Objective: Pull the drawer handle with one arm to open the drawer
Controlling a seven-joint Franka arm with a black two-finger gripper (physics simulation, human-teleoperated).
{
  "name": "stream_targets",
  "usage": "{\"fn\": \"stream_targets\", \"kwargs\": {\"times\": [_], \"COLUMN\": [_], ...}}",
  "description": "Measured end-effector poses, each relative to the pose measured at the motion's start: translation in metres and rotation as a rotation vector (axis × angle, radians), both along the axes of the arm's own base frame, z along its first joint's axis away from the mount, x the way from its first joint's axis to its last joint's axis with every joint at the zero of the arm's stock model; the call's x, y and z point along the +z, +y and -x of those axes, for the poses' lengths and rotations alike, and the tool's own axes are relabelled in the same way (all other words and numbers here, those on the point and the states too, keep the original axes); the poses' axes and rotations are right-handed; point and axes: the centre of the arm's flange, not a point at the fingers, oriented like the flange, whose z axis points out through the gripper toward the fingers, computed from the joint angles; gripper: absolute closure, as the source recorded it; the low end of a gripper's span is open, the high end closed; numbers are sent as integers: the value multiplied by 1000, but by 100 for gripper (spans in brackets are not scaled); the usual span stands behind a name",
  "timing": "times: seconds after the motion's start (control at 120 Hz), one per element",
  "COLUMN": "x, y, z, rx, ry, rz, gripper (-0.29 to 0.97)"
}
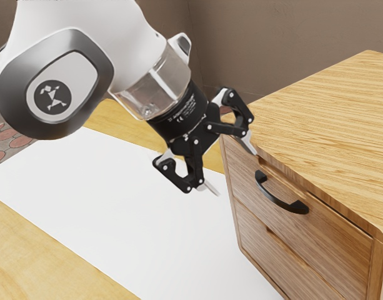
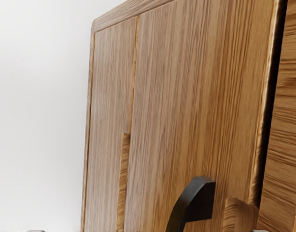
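Reaching in from the exterior view's left over the white table [image 1: 116,206] on a white arm [image 1: 54,69]; ending in a black gripper [image 1: 232,167], fingers spread wide and clasping nothing; hovering just beside the far upper corner of the wooden cabinet's front, not touching the target. Further right, on the upper drawer [image 1: 328,231], the drawer handle [image 1: 280,194]: a black bow fixed at both ends, standing off the wood; seen in the wrist view [image 2: 193,200] close ahead of the hand. Looks flush with the cabinet front, so judged not yet opened; below it, a lower drawer [image 1: 278,256].

Likely rigid and smooth, so no give under the fingers and some chance of slipping; probably a light to moderate sliding load. Best taken at the middle of the bow, one finger above and one below, then drawn straight out from the front; pulling off-centre or at an angle risks jamming the drawer.
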Motion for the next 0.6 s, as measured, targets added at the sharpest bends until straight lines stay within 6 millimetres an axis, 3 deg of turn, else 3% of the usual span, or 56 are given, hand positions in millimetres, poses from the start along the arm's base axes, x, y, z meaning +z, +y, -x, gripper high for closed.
{"fn": "stream_targets", "kwargs": {"times": [0.283, 0.6], "x": [-15, -31], "y": [-10, -23], "z": [19, 18], "rx": [0, -7], "ry": [16, -3], "rz": [5, 8], "gripper": [17, 20]}}
